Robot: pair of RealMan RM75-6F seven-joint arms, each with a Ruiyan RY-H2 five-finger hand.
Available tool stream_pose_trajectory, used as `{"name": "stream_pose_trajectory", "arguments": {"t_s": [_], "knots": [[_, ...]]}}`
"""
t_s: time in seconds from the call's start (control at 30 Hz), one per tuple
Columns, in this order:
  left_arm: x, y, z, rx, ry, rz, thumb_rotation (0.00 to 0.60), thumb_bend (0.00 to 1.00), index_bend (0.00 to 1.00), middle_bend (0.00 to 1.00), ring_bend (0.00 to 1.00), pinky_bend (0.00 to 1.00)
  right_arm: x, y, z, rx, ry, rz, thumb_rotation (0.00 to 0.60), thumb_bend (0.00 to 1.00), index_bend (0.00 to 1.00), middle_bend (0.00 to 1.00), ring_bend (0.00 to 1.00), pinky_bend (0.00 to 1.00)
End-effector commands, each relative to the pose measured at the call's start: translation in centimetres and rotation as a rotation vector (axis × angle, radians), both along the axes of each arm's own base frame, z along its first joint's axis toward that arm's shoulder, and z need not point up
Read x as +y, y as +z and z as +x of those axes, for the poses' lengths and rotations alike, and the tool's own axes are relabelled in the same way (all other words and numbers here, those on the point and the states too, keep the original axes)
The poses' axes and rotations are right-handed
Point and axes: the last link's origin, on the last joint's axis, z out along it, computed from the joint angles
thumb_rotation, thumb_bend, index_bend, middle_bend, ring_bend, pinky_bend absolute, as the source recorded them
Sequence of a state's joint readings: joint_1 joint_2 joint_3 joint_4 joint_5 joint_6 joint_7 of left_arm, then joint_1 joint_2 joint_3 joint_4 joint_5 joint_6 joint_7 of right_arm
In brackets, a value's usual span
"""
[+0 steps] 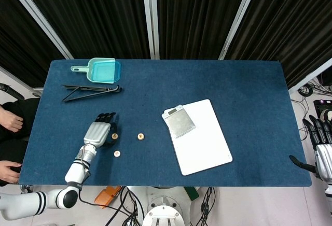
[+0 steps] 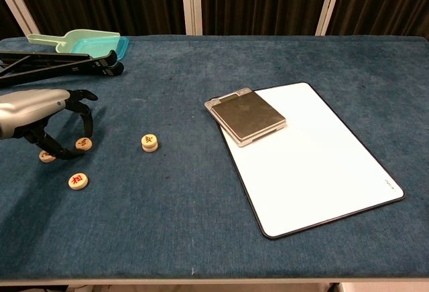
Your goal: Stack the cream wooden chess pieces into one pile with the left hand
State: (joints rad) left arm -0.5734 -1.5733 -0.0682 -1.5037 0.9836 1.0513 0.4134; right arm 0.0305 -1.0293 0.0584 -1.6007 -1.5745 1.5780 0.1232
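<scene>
Left hand fingers arched, released, over two cream chess pieces lying flat, faces up

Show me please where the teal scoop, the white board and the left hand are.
teal scoop (image 1: 105,71): head view, on its tray.
white board (image 2: 315,165): chest view, on its bare face.
left hand (image 1: 98,133): head view, on its back.

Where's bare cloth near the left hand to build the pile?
Free: the patch between the stack of two chess pieces and the whiteboard, and the strip in front of both. Crowded: under the left hand, where two pieces sit, a third nearby.
</scene>
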Motion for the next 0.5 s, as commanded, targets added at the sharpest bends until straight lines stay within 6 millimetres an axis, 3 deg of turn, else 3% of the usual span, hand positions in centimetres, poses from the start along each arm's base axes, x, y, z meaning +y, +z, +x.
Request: {"name": "stream_pose_trajectory", "arguments": {"t_s": [0.03,0.27,0.5], "knots": [[0.0,0.0,0.0,-0.001,0.001,0.000,0.600,0.31,0.48,0.02,0.00,0.00,0.0,0.0,0.0,0.000,0.001,0.000,0.600,0.19,0.00,0.04,0.00,0.05],[0.1,0.0,-0.1,0.037,-0.010,0.002,0.600,0.39,0.54,0.03,0.00,0.00,0.1,0.0,-0.1,-0.003,-0.003,-0.002,0.600,0.19,0.00,0.04,0.00,0.05],[0.3,0.7,1.9,-0.058,-0.026,0.006,0.600,0.38,0.54,0.03,0.00,0.00,0.2,0.0,-0.1,-0.005,0.001,-0.004,0.600,0.19,0.00,0.04,0.00,0.05]]}}
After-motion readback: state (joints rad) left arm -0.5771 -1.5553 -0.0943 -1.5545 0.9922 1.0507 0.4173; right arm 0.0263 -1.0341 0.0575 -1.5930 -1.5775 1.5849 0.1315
